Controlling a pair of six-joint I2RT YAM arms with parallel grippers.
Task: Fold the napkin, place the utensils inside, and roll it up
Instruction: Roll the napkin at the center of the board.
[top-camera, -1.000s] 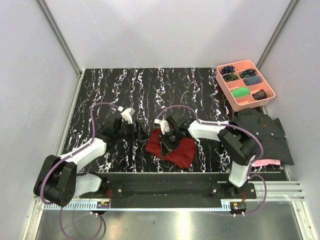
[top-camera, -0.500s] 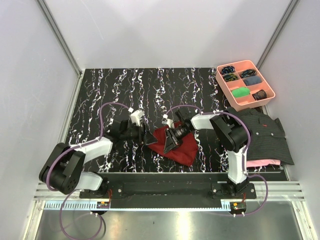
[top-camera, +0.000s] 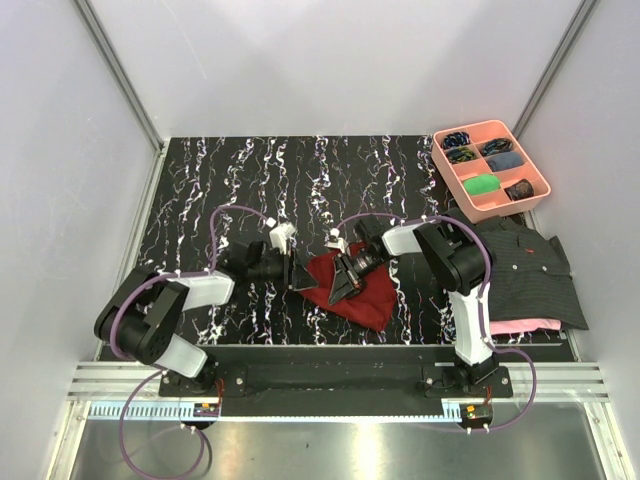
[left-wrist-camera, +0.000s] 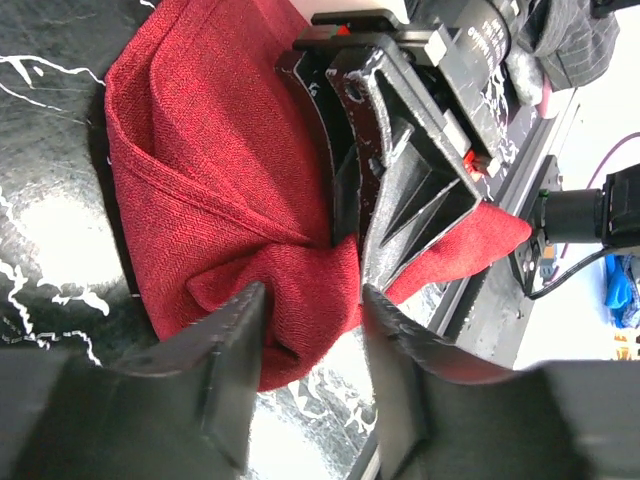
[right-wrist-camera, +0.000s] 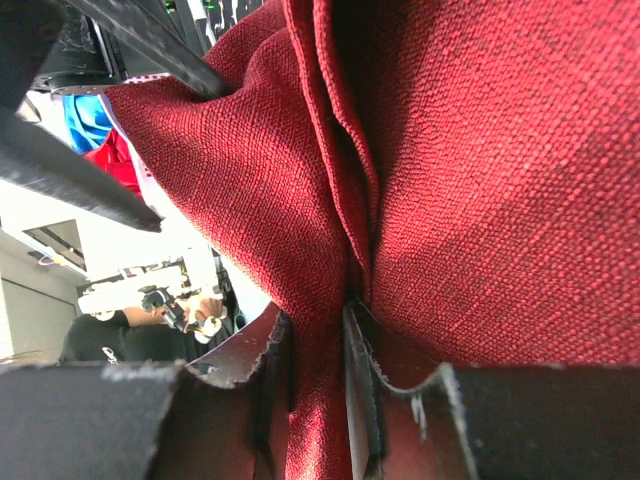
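R gripper (right-wrist-camera: 315, 318) stood narrow, jaws pinched on a doubled fold of the napkin (right-wrist-camera: 480, 180), with cloth filling the gap betw. them. L gripper (left-wrist-camera: 312, 300) stood approx. half wide, its fingers straddling a bunched corner of the same cloth, just beside the R gripper. Whether its pads bore on the fabric could not be told. The napkin lay as a crumpled heap on the marbled table (top-camera: 250, 180), near the front edge, betw. the two arms, partly lifted at the R pinch. Utensils were not in view in any cam. A pink tray (top-camera: 478, 125), a striped shirt (top-camera: 530, 265) and a pink cloth (top-camera: 530, 325) sat well apart to the right. Judgement: the fold step was in hand and at an early stage, since the cloth was neither flat nor squared. The next move likely called for a firm L grip on the corner, then both arms drawing apart to spread the cloth, w/ care for finger-to-finger clearance.
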